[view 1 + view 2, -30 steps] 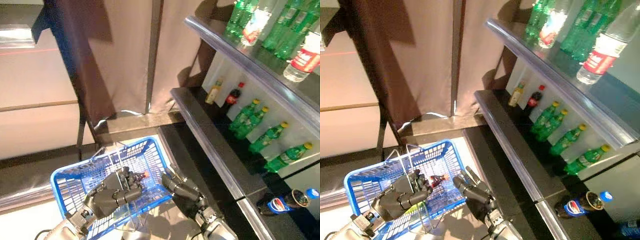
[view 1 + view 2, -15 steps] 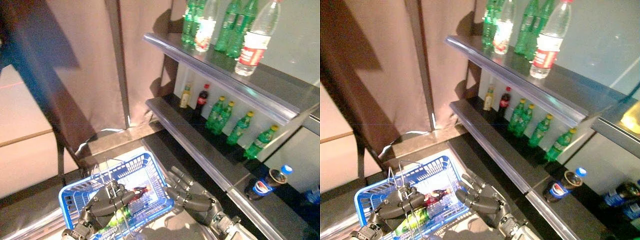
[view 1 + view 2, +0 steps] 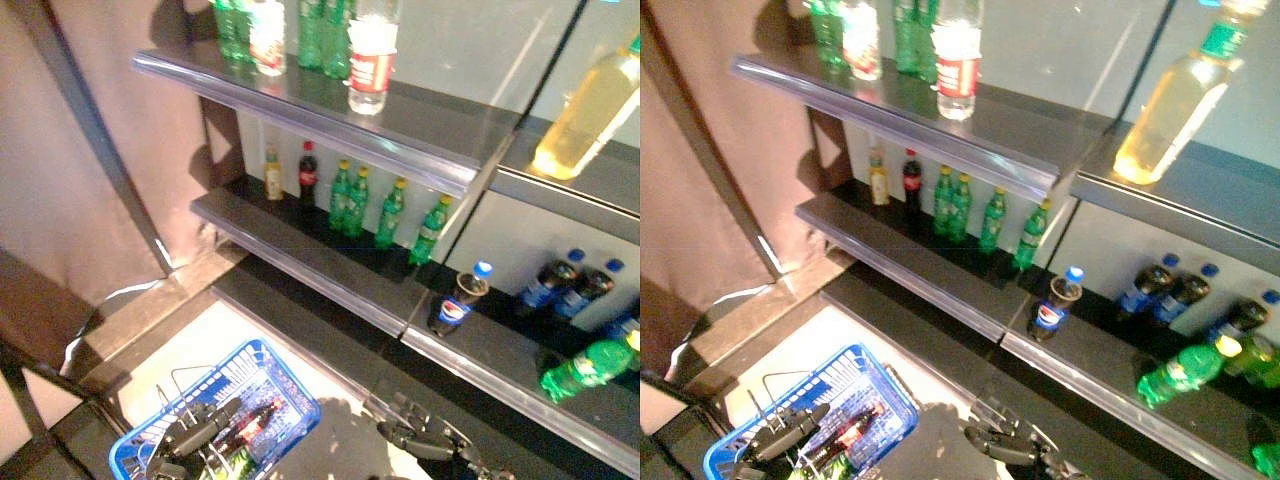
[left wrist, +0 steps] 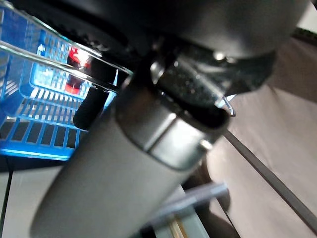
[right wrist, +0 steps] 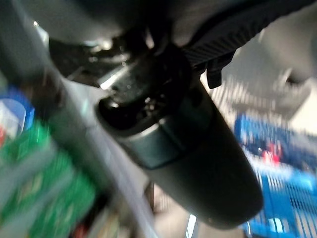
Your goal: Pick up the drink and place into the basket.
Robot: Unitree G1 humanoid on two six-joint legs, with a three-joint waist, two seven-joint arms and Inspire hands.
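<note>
Drink bottles line the shelves (image 3: pixel 330 270), and one dark bottle with a red label (image 3: pixel 250 425) already lies on its side inside the blue basket (image 3: pixel 290 400), near the basket's middle; something green (image 3: pixel 238 462) lies just beside it, at the basket's near end. The basket hangs low at the robot's left, over the pale floor (image 3: pixel 200 340) in front of the shelving. The left hand (image 3: pixel 190 437) is clenched round the basket's wire handles (image 3: pixel 175 380), its dark fingers wrapped over the thin metal loops above the bottle. The right hand (image 3: pixel 420 440) hangs released to the right of the basket, apart from it, fingers spread and holding nothing, just in front of the lowest shelf edge.

On the middle shelf stand a small yellow bottle (image 3: pixel 272 175), a dark cola bottle (image 3: pixel 308 172) and a row of green bottles (image 3: pixel 385 210). Farther right a dark bottle with a blue cap (image 3: pixel 458 300) stands on the lower shelf, with two more dark bottles (image 3: pixel 565 285) behind it and a green bottle standing upright. The top shelf carries more green bottles (image 3: pixel 320 35), a clear bottle with a red label (image 3: pixel 372 60), and a large yellow bottle (image 3: pixel 590 105) beyond a divider.
</note>
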